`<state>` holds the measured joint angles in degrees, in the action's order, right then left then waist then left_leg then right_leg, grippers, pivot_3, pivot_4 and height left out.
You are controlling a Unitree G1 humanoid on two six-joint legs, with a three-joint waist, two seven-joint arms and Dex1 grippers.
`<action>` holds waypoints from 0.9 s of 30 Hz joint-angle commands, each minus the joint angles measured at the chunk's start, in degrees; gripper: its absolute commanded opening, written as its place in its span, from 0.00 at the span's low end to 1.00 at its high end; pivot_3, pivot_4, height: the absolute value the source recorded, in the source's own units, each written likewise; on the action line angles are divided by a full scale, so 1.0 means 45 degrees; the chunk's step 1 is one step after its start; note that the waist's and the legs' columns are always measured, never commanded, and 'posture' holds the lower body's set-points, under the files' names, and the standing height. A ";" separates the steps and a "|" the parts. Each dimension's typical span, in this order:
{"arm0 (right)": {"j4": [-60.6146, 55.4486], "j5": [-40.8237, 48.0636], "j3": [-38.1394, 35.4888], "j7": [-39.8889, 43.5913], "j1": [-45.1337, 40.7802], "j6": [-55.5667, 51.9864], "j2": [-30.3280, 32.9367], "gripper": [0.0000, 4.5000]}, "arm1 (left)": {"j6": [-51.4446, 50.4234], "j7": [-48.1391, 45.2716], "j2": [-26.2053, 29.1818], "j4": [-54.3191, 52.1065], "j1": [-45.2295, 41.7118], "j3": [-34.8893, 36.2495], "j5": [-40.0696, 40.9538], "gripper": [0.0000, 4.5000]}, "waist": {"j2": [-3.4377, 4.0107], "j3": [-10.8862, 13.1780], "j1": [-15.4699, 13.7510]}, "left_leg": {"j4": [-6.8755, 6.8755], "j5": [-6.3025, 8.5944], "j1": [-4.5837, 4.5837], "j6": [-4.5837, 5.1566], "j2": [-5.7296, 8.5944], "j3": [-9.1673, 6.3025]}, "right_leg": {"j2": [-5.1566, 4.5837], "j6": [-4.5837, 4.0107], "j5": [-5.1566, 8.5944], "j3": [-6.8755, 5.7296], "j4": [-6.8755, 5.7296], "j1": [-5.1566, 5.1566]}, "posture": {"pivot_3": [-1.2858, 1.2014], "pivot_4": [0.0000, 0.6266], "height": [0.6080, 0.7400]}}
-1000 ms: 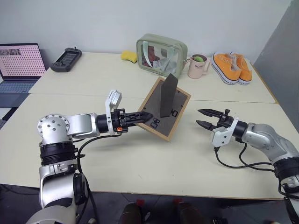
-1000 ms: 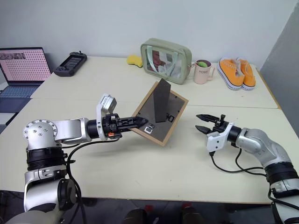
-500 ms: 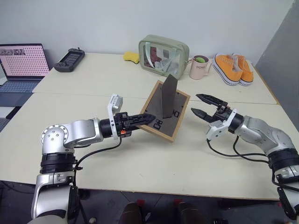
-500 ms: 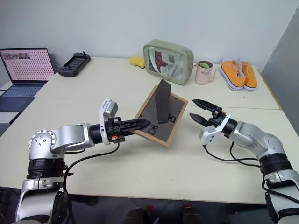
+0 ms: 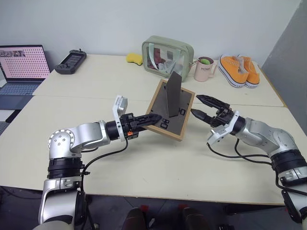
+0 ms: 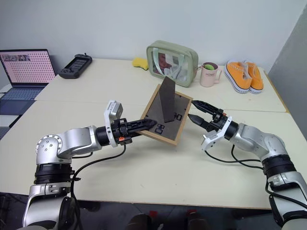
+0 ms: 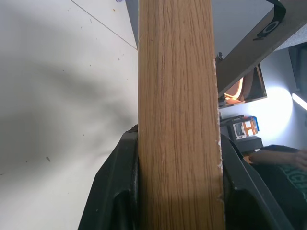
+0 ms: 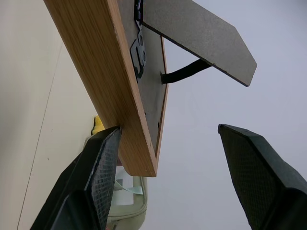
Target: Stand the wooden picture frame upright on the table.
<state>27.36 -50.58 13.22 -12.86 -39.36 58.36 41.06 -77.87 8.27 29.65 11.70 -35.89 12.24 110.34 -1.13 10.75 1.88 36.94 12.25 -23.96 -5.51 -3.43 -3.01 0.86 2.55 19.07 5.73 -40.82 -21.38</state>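
The small rectangular light-wood picture frame (image 5: 169, 112) sits near the middle of the broad cream-beige surface (image 5: 144, 167), just this side of the straight seam, and we see it tilted with its dark grey backing board facing us and its triangular prop (image 5: 173, 95) swung out from that board; whether its lower edge touches the surface we cannot tell

Starting from the far left, we find an open laptop (image 5: 21, 67) with a pinkish screen at the edge, then a dark handheld game console (image 5: 70, 61) lying on the far half

Next comes the left claw (image 5: 149, 119), which reaches in level from the left and is clamped on the lower left edge of the frame; in the left wrist view its two black fingers (image 7: 117, 191) press against either side of the wood grain

Behind the frame, on the far half, we note a small yellow sponge-like object (image 5: 133, 58) and a pale green pouch with a clear window (image 5: 167, 53)

To the right of the frame, the right claw (image 5: 202, 106) points towards the frame's right edge with its fingers spread wide apart; in the right wrist view one fingertip (image 8: 103, 163) lies just beside the corner of the wooden edge, the other well apart, and nothing is gripped

Farther right, at the back, stand a pale pink mug (image 5: 204, 68) and a pair of orange canvas shoes (image 5: 239, 69)
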 commanded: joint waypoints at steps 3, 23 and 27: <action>0.0232 -0.0308 0.0544 -0.0687 -0.0477 0.0215 -0.0167 0.76 | -0.0391 -0.0494 -0.0221 -0.0331 -0.0575 -0.0051 0.0591 0.29 | -0.0001 0.0000 0.0003 | 0.0000 0.0000 0.0000 0.0000 0.0001 0.0000 | 0.0000 0.0000 0.0000 0.0001 0.0000 0.0001 | 0.52 0.24 1.00; 0.2040 -0.1404 0.1895 -0.3002 -0.1735 0.0521 0.0220 0.68 | -0.0473 -0.0554 -0.0235 -0.0188 -0.0433 -0.0121 0.0591 0.29 | -0.0001 0.0000 0.0007 | -0.0001 0.0000 0.0000 0.0000 0.0004 -0.0003 | 0.0000 -0.0001 0.0000 0.0001 -0.0002 0.0000 | 0.52 0.24 1.00; 0.1963 -0.1372 0.1913 -0.3045 -0.1714 0.0641 0.0251 0.49 | -0.0423 -0.0491 -0.0252 -0.0166 -0.0468 -0.0094 0.0591 0.29 | -0.0001 0.0000 0.0008 | -0.0001 0.0000 0.0001 0.0000 0.0004 -0.0003 | 0.0000 -0.0002 0.0000 0.0001 -0.0002 0.0000 | 0.52 0.24 1.00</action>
<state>36.91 -58.28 22.18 -25.42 -46.09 60.73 41.55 -80.00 7.01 28.52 12.01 -36.97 10.44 110.38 -1.14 10.75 1.92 36.93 12.25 -23.96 -5.51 -3.41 -3.02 0.86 2.54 19.07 5.73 -40.83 -21.38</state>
